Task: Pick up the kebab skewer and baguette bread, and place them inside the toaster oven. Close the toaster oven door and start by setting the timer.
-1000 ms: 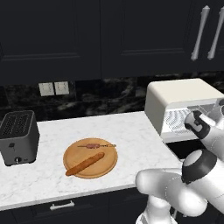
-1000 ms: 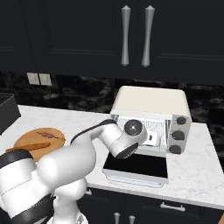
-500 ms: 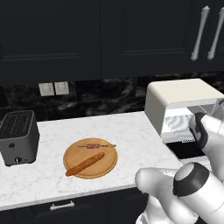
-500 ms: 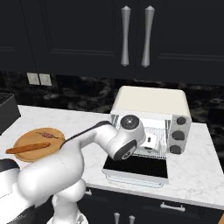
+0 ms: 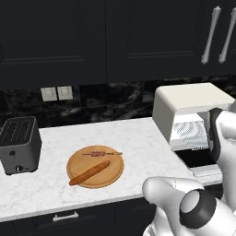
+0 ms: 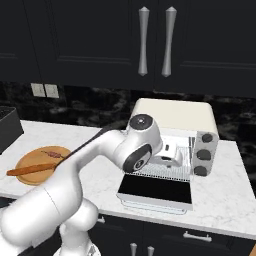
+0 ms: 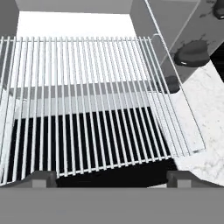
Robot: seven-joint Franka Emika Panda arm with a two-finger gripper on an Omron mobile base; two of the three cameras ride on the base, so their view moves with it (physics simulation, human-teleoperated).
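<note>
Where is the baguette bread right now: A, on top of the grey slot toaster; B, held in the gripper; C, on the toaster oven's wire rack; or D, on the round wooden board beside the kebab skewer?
D: the baguette bread lies on the round wooden board, next to the kebab skewer, out on the counter.
</note>
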